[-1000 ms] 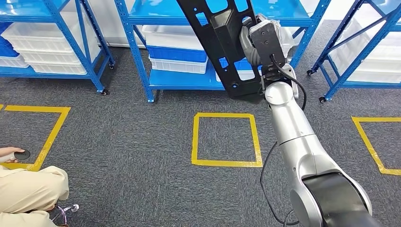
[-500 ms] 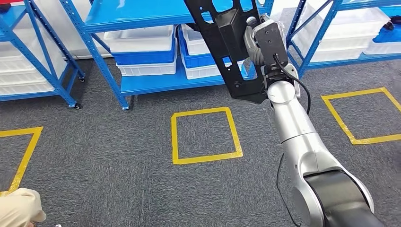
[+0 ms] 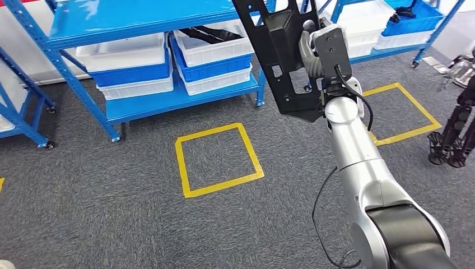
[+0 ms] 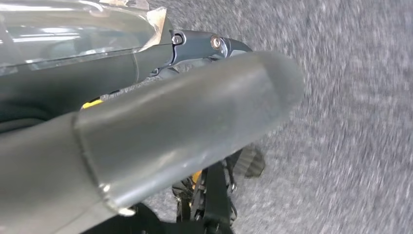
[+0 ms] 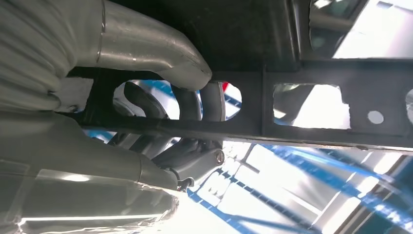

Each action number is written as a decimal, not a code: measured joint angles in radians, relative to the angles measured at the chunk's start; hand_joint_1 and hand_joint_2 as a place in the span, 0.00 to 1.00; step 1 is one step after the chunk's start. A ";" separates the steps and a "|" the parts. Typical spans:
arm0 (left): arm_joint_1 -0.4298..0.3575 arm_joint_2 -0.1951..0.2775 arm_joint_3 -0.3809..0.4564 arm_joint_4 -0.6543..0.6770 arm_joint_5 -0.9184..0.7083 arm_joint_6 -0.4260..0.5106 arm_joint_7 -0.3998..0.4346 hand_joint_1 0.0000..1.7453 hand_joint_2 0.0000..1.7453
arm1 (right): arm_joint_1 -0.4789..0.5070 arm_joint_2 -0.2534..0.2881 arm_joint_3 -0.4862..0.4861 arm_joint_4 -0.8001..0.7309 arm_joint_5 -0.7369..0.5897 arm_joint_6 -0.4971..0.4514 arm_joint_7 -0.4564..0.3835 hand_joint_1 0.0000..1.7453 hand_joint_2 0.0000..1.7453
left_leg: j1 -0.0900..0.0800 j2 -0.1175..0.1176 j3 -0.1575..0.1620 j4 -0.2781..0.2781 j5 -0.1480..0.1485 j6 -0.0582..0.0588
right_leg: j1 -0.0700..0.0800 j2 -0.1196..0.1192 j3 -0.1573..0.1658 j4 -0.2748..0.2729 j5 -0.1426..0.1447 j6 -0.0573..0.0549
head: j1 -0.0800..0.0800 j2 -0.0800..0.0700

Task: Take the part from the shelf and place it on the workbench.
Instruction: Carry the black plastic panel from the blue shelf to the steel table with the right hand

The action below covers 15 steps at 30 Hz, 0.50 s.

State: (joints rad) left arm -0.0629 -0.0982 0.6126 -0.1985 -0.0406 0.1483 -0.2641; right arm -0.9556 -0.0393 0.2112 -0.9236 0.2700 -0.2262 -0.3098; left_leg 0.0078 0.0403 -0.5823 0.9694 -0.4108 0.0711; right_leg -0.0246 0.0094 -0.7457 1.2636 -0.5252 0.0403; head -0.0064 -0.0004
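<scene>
In the head view my right hand (image 3: 316, 53) grips a long black flat part (image 3: 280, 67) with several cut-outs, held up in front of the blue shelf (image 3: 140, 17). The part stands nearly upright, its top leaning left and running out of the picture. The right wrist view shows the part's black frame (image 5: 311, 73) across the picture, with the grey thumb (image 5: 156, 44) on one side and dark fingers (image 5: 212, 100) through a cut-out. My left hand (image 4: 185, 126) hangs above the grey carpet and holds nothing, its thick thumb stretched out.
White and blue bins (image 3: 134, 61) sit on the shelf's lower level. Two yellow taped squares, one ahead (image 3: 218, 159) and one to the right (image 3: 400, 115), mark the grey carpet. A dark legged object (image 3: 453, 129) stands at the right edge.
The whole view has swung right: shelf and yellow square slid left, and the person at lower left has left the picture. The part stays in my right hand.
</scene>
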 joint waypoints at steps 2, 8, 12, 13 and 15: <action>-0.001 -0.002 0.000 0.000 -0.008 -0.001 0.000 0.00 0.00 | 0.005 -0.008 -0.004 0.000 0.000 -0.005 0.002 1.00 1.00 | 0.004 0.026 -0.003 0.006 -0.003 -0.009 | -0.009 -0.014 0.038 -0.061 0.028 0.024 | 0.000 0.000; -0.004 -0.001 -0.002 0.000 -0.025 -0.005 0.002 0.00 0.00 | 0.009 -0.046 -0.014 -0.011 0.012 -0.020 0.014 1.00 1.00 | 0.002 0.088 -0.008 0.036 -0.021 -0.053 | -0.002 -0.051 0.141 -0.251 0.091 0.002 | -0.005 0.000; -0.004 -0.002 -0.002 0.000 -0.032 -0.005 0.008 0.00 0.00 | 0.012 -0.063 -0.014 -0.019 0.071 -0.091 0.016 1.00 1.00 | 0.017 0.011 -0.050 0.146 -0.108 -0.068 | -0.013 -0.008 0.133 -0.256 0.107 -0.025 | -0.006 0.000; -0.003 -0.002 -0.002 0.000 -0.036 -0.004 0.012 0.00 0.00 | 0.018 -0.066 -0.013 -0.024 0.093 -0.119 0.014 1.00 1.00 | 0.017 -0.014 -0.077 0.215 -0.147 -0.069 | -0.011 0.004 0.130 -0.255 0.109 -0.028 | -0.007 0.000; -0.002 -0.003 -0.003 0.000 -0.048 -0.001 0.020 0.00 0.00 | 0.041 -0.073 -0.012 -0.042 0.140 -0.176 0.010 1.00 1.00 | 0.017 -0.035 -0.117 0.316 -0.185 -0.069 | -0.007 0.029 0.128 -0.255 0.112 -0.032 | -0.007 0.000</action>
State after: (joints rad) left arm -0.0648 -0.1008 0.6097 -0.1980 -0.0882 0.1472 -0.2443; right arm -0.9144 -0.1126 0.1992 -0.9652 0.4096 -0.4020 -0.2995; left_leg 0.0251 0.0055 -0.6994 1.2857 -0.5957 0.0020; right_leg -0.0312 0.0387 -0.6181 1.0087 -0.4132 0.0079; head -0.0135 -0.0004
